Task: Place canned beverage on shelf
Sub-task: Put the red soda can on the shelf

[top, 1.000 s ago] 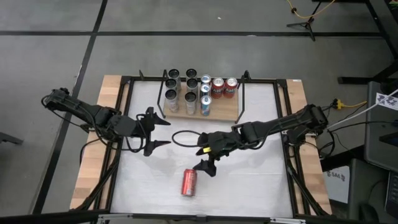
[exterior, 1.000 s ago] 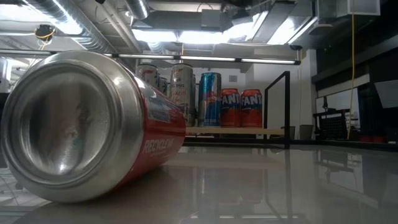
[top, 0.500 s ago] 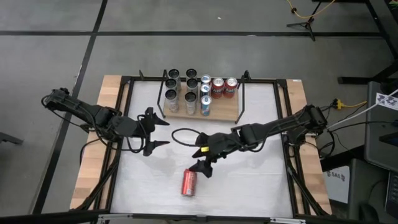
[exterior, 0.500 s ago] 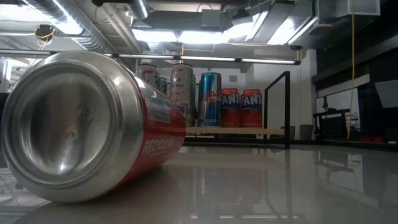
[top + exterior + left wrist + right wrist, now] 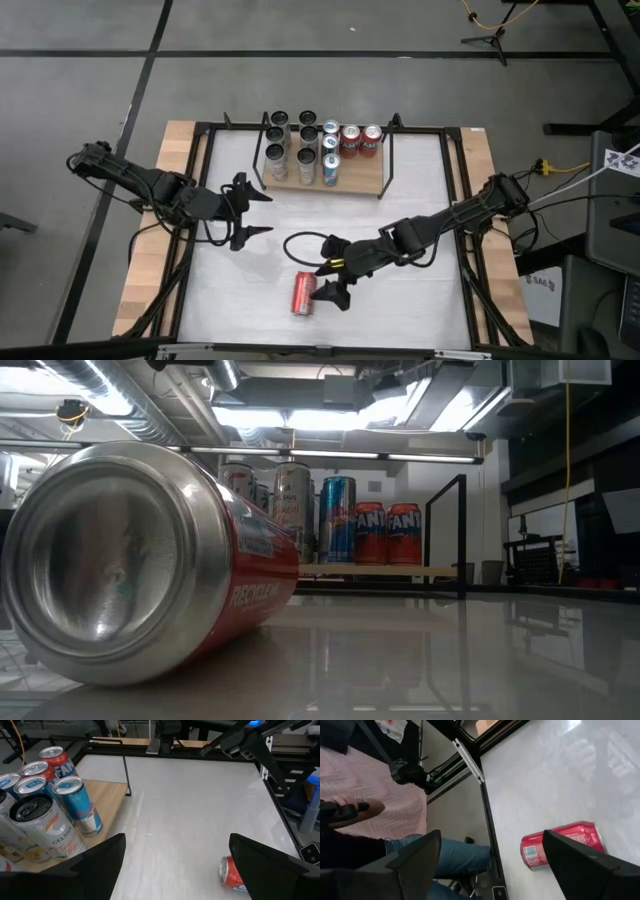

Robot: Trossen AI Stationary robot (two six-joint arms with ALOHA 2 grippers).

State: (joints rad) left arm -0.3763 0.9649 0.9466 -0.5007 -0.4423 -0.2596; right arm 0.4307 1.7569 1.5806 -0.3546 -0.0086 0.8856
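A red can (image 5: 303, 293) lies on its side on the white tabletop near the front edge; it also shows in the low view (image 5: 150, 560) and in both wrist views (image 5: 231, 872) (image 5: 560, 845). My right gripper (image 5: 326, 283) hovers open just right of the can, apart from it. The wooden shelf (image 5: 362, 178) stands at the far middle with several upright cans (image 5: 310, 145) along most of it. My left gripper (image 5: 266, 213) waits open at mid-left, above the table.
Black frame rails (image 5: 455, 200) run along the table's sides. A dark cable loop (image 5: 300, 240) lies between the grippers. The shelf's right end (image 5: 107, 795) is bare wood at the front. A seated person (image 5: 385, 830) shows beyond the table's near edge.
My right gripper has moved toward the table's near edge, rolling somewhat on the way; its fingers stay open. The can has not moved.
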